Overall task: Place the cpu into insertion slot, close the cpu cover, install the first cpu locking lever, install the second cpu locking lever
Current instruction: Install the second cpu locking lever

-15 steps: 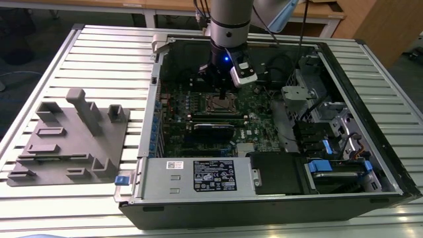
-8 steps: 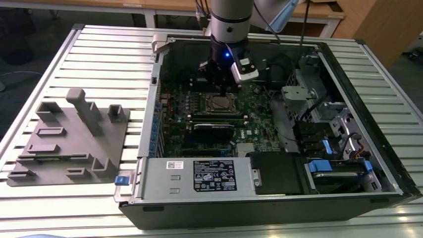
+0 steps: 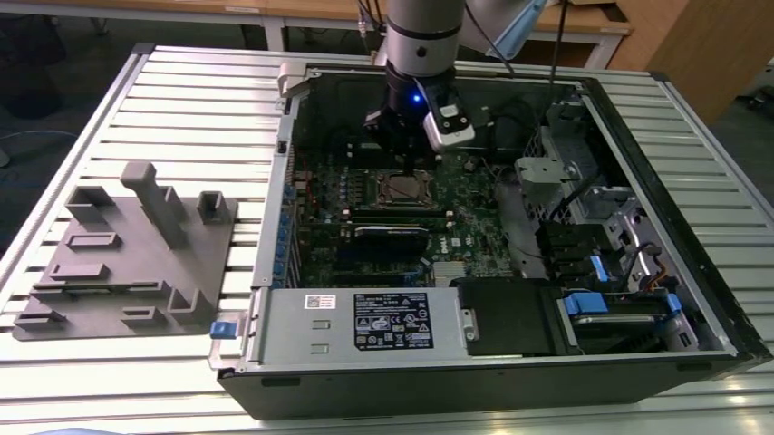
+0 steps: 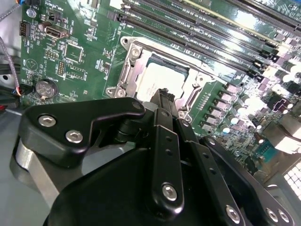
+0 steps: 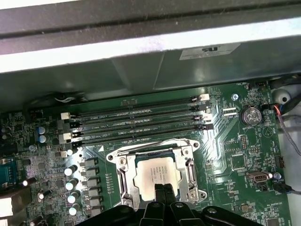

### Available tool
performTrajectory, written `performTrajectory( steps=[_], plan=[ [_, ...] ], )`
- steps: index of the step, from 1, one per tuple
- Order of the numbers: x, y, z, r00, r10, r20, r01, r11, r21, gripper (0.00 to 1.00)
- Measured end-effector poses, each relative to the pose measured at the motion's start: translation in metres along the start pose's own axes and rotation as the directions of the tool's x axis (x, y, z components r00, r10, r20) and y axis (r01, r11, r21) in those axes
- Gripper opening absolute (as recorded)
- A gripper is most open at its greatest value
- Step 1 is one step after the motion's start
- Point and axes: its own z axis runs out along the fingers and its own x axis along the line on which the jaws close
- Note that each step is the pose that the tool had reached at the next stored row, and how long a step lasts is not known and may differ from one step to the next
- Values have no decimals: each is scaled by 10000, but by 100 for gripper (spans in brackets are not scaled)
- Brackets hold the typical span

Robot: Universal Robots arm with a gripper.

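Note:
The cpu (image 5: 157, 173) lies flat in the insertion slot (image 5: 123, 161) on the green motherboard, silver top showing. The cpu cover (image 5: 190, 165) sits down around it as a silver frame. My gripper (image 5: 163, 188) hangs just over the near edge of the cpu with its two black fingers pressed together and nothing between them. In the second wrist view the fingertips (image 4: 164, 95) stand right above the cpu (image 4: 160, 77) and the cover (image 4: 128, 70). From the exterior view my gripper (image 3: 405, 161) is over the slot (image 3: 405, 190) inside the open case. I cannot make out how the locking levers stand.
Long black memory slots (image 5: 136, 123) run just beyond the socket, with the case wall (image 5: 141, 56) behind them. A coin battery (image 5: 250, 115) and capacitors (image 5: 70, 172) flank it. Outside the case, a grey fixture (image 3: 133, 254) lies at the exterior view's left; drive bays (image 3: 604, 272) fill the right.

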Motion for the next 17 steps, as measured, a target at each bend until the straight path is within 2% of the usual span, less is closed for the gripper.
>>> performTrajectory(
  steps=[8, 17],
  plan=[
    [-33, -66, -1, 10000, 1, 1, -1, 10000, 0, 11],
    [-71, -184, -3, 10000, 2, 0, -2, 10000, 0, 11]
  ],
)
